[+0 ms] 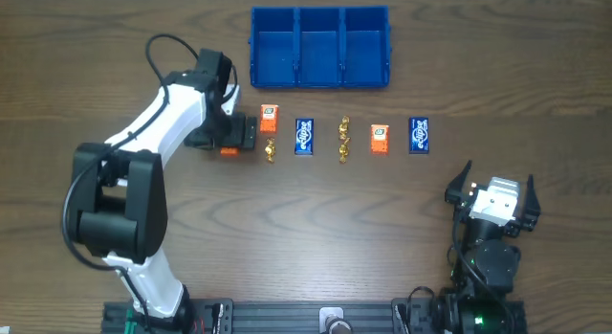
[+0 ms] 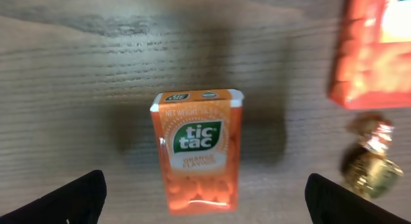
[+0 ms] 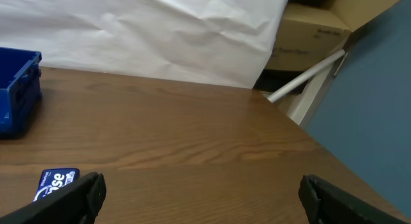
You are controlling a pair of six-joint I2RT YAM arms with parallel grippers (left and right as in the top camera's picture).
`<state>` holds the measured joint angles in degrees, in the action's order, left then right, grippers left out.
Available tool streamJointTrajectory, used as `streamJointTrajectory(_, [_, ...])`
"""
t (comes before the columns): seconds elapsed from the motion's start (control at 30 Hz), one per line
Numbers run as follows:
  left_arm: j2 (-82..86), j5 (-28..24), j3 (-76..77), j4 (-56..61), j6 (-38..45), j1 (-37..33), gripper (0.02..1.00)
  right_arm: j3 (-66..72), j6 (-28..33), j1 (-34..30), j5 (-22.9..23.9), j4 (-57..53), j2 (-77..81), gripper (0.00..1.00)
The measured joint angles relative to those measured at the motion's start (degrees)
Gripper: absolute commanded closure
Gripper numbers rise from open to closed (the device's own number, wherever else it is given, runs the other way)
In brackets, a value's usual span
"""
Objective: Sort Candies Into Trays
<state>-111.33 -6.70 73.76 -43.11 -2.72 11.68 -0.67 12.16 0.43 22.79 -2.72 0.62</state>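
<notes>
left gripper [image 2: 205, 197] over an orange mint box [image 2: 198, 150], right gripper [image 1: 492, 195] near its base
the left gripper's fingers are spread wide on either side of the orange mint box, which lies flat on the wooden table [image 2: 77, 89] (neither finger touches it); a second orange box [image 2: 376, 47] and a gold-wrapped candy [image 2: 369, 156] lie just beside it. the blue three-compartment tray [image 1: 320, 47] stands beyond the candy row. the right gripper is spread open too, with a blue packet [image 3: 56, 183] near it.

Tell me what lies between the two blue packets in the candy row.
In the top view, gold-wrapped candies and an orange box lie between the left blue packet and the right blue packet.
</notes>
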Motion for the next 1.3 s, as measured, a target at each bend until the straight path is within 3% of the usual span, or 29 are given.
streamJointTrajectory(0.37, [-1.0,1.0,0.0,1.0,0.0,0.0,0.036,0.0,0.0,0.0,0.0,0.0,0.0,0.003])
streamJointTrajectory(0.67, [-2.0,1.9,0.0,1.2,-0.1,0.0,0.246,0.0,0.0,0.0,0.0,0.0,0.0,0.003])
streamJointTrajectory(1.03, [-2.4,2.4,0.0,1.4,-0.1,0.0,0.364,0.0,0.0,0.0,0.0,0.0,0.0,0.003])
streamJointTrajectory(1.3, [-2.6,2.6,0.0,1.7,-0.5,0.0,0.612,0.0,0.0,0.0,0.0,0.0,0.0,0.003])
